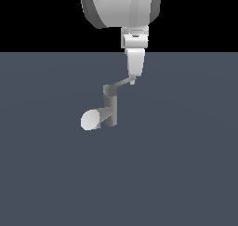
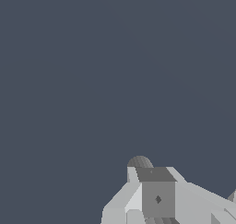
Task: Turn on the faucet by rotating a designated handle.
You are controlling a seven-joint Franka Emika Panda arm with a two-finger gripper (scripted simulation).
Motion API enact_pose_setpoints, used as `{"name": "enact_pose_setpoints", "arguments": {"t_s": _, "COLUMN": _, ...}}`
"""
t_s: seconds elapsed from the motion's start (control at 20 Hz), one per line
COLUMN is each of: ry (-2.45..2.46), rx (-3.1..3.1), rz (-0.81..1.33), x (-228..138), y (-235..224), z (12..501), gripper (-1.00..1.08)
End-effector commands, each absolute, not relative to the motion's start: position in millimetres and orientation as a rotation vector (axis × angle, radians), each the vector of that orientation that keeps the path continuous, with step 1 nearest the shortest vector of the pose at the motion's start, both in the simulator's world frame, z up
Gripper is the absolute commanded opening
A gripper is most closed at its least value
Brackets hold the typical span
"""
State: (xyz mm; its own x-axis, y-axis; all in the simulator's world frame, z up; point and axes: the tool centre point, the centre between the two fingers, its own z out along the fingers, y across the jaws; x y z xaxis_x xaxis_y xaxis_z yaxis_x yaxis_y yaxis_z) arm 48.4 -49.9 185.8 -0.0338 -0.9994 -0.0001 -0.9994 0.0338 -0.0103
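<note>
Faucet [image 1: 110,109]: grey upright column, standing on the table [image 1: 186,174] near the middle of the exterior view; flaring spout with pale oval mouth [image 1: 89,119] pointing toward that view's left and toward the camera.

Handle [image 1: 122,84]: thin flat bar, rooted in the round cap on top of the column, long axis running from the cap up and toward the exterior view's right, slightly raised at the free end.

Pincer [image 1: 133,78]: hanging straight down from the arm above, tips level with the free end of the handle and apparently touching or just beside it. Fingers [image 1: 135,64] seen as one pale tapering block; gap between them not visible, so clenched, released or gripping the bar cannot be told. Wrist view no help: only the underside of the hand [image 2: 159,197], bare table and a rounded grey piece of the faucet just beyond the fingers.

Key relation: cap and pivot lying down and to the exterior view's left of the pincer, bar pointing from pivot straight at the tips. Judged consequence: push needed across the bar, sideways to its length, on an arc about the cap; push along the bar likely to do nothing. Contact at the far end, so best leverage, but some risk of slipping off the tip.
</note>
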Motion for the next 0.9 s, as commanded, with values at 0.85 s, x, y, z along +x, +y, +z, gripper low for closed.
{"name": "enact_pose_setpoints", "arguments": {"t_s": 0.85, "ry": 2.23, "rx": -2.173, "rz": -0.034, "x": 8, "y": -43, "z": 196, "gripper": -1.0}}
